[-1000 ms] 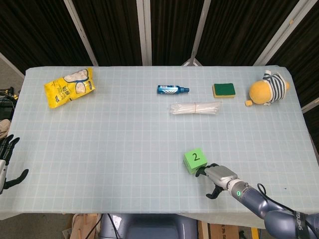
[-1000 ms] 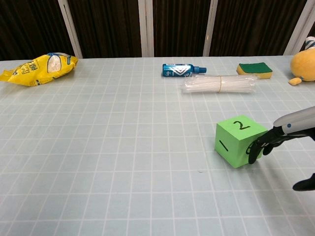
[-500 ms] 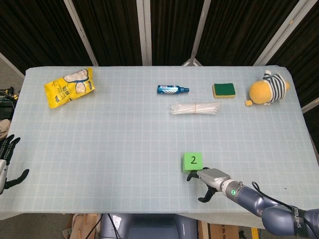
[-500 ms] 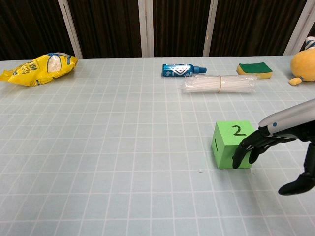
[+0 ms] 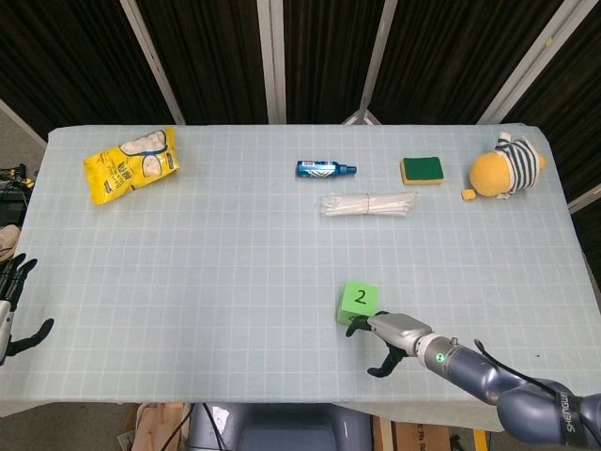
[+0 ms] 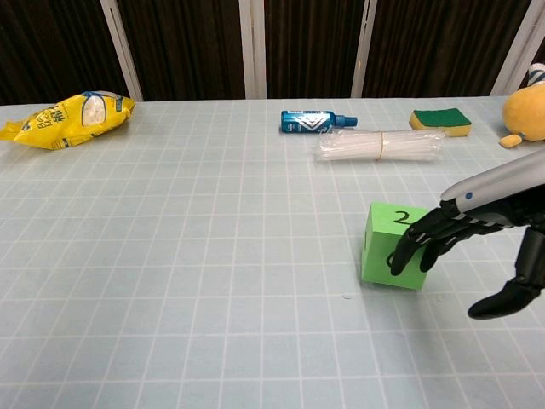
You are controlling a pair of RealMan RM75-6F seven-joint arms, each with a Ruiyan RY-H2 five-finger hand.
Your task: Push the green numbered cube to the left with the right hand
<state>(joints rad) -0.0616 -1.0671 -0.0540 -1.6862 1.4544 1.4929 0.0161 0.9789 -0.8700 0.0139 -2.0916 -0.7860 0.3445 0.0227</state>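
The green numbered cube (image 5: 358, 300) (image 6: 385, 244) sits near the table's front edge, right of centre, a "2" on its top face. My right hand (image 5: 388, 332) (image 6: 451, 237) presses its dark fingertips (image 6: 409, 250) against the cube's near right side, thumb hanging apart below; it holds nothing. My left hand (image 5: 11, 305) hangs off the table's left edge with fingers spread, far from the cube, and shows only in the head view.
A bundle of clear straws (image 5: 368, 204) (image 6: 380, 145), a blue bottle (image 5: 324, 169) (image 6: 311, 121) and a green-yellow sponge (image 5: 422, 170) (image 6: 439, 121) lie at the back. A plush toy (image 5: 505, 167) sits back right, a yellow snack bag (image 5: 130, 163) (image 6: 68, 117) back left.
My right hand has slid left along the front edge, and the cube has moved left with it and turned slightly. The left hand has not moved.
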